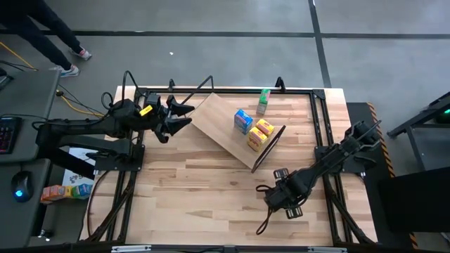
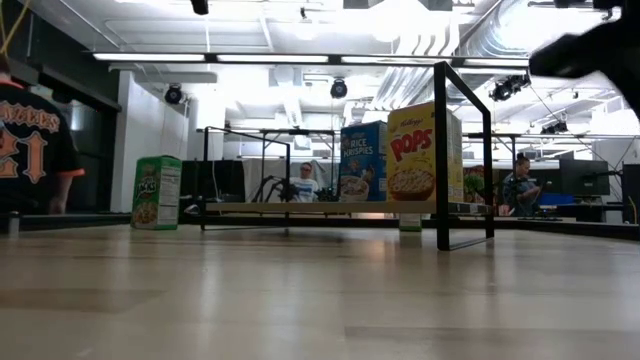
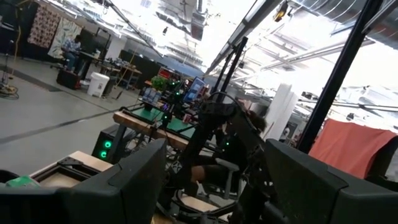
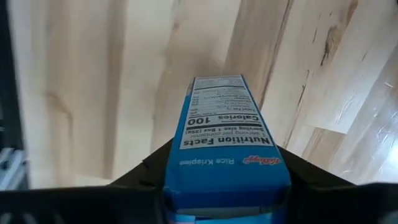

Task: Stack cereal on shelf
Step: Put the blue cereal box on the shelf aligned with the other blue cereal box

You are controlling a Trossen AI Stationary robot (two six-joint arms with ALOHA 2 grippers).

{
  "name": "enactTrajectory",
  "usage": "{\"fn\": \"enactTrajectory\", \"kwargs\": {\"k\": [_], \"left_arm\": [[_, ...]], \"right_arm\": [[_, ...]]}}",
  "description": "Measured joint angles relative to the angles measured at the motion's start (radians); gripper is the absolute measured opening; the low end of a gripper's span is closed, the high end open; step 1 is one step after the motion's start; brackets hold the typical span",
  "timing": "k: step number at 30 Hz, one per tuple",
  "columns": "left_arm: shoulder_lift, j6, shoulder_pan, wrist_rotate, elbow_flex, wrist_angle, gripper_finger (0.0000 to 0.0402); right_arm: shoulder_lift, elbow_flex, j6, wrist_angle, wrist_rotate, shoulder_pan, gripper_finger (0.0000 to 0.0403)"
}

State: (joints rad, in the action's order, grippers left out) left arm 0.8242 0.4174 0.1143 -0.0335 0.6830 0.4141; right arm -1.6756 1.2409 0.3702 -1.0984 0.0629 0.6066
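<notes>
High view: right gripper near front edge | jaws clamp blue cereal box | left jaws unclear

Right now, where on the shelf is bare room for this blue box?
Bare: half of the shelf between the shelved blue box and the left gripper. Crowded: the end with both yellow boxes. Right gripper jaws hold the other blue box.

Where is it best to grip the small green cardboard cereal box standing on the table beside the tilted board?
Grip the small green cardboard cereal box near its top, across its thinner width, coming from above: it stands upright with its top free, and the tilted light-wood board lies close beside it.
</notes>
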Motion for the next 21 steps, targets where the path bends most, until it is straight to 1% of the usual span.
{"fn": "enactTrajectory", "kwargs": {"k": [3, 6, 10, 13, 15, 16, 19, 21], "left_arm": [[0.000, 0.000, 0.000, -0.009, 0.000, 0.000, 0.0262], [0.000, -0.001, 0.000, -0.009, 0.000, 0.000, 0.0262], [0.000, -0.001, 0.000, -0.009, 0.000, 0.000, 0.0262], [0.000, -0.001, 0.000, -0.009, 0.000, 0.000, 0.0262], [0.000, -0.001, 0.000, -0.009, 0.000, 0.000, 0.0262], [0.000, -0.001, 0.000, -0.009, 0.000, 0.000, 0.0262], [0.000, -0.001, 0.000, -0.009, 0.000, 0.000, 0.0262], [0.000, -0.001, 0.000, -0.009, 0.000, 0.001, 0.0262]], "right_arm": [[0.000, 0.053, 0.006, -0.045, 0.027, 0.000, 0.0142], [0.000, 0.140, -0.014, -0.121, 0.057, 0.000, 0.0124], [0.000, 0.317, -0.080, -0.239, 0.078, -0.008, 0.0119], [0.000, 0.482, -0.129, -0.270, 0.077, -0.040, 0.0119], [0.001, 0.591, -0.155, -0.255, 0.032, -0.074, 0.0119], [0.001, 0.646, -0.167, -0.238, -0.008, -0.094, 0.0119], [0.001, 0.787, -0.165, -0.173, -0.176, -0.167, 0.0119], [-0.019, 0.877, -0.131, -0.165, -0.271, -0.234, 0.0119]]}}
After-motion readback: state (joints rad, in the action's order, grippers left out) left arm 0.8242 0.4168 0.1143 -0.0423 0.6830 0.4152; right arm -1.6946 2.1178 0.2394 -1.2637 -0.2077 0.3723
